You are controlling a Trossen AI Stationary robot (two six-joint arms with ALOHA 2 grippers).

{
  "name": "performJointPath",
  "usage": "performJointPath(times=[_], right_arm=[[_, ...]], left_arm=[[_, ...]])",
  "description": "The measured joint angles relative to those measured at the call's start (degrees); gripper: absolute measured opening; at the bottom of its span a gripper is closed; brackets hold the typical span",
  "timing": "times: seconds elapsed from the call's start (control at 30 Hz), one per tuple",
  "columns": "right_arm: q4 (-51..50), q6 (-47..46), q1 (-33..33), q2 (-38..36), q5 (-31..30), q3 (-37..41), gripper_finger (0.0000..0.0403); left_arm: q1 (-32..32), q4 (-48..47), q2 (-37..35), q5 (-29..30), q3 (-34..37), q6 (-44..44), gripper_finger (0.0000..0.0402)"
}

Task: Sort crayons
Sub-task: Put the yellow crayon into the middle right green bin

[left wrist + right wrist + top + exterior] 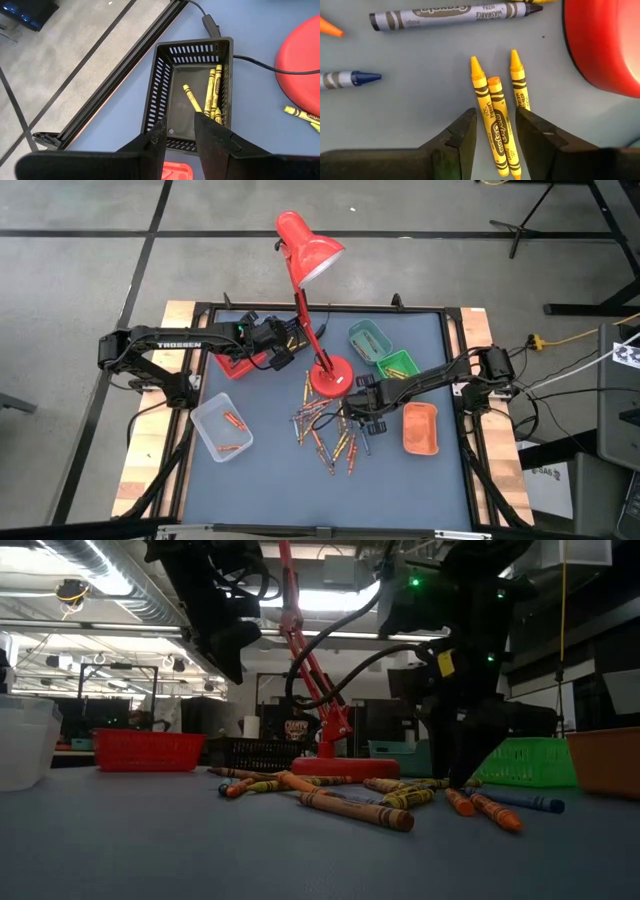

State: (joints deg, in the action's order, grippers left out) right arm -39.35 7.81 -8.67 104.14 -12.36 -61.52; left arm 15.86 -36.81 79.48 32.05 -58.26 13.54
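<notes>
Yellow crayons in black basket at table's far edge, left of the red lamp base; I count about four inside. My left gripper hangs over that basket, jaws parted a bit, nothing between them.

Right gripper is down at mid-table, just right of the loose crayon pile. Its jaws stand open and straddle two of three crayons lying side by side on the mat: two yellow and one orange-yellow in the middle. Fingers sit either side, not clamped on anything that I can see. Grey crayon and a blue-tipped one lie farther off on the mat, lamp base just beside.

Pile sits in front of the lamp base, mostly orange, yellow, brownish.

Other bins:
- red basket far left, beside the black one
- clear tray near left edge, a few orange crayons inside
- teal basket and green basket far right of lamp
- orange tray near right edge
</notes>
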Motion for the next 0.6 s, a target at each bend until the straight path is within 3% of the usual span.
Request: performJointPath(times=[0.2, 0.4, 0.6], right_arm=[[-2.53, -0.71, 0.00, 0.02, 0.24, -2.57, 0.0138], [-2.51, -0.74, 0.00, 0.00, 5.63, -3.08, 0.0138], [-2.48, -0.72, 0.02, 0.00, 6.91, -3.08, 0.0138]], left_arm=[[0.00, 0.01, 0.00, -0.02, 0.02, 0.00, 0.0082], [-0.02, -0.01, 0.00, -0.02, 0.02, 1.33, 0.0082], [-0.02, -0.01, 0.00, -0.02, 0.02, 1.33, 0.0082]])
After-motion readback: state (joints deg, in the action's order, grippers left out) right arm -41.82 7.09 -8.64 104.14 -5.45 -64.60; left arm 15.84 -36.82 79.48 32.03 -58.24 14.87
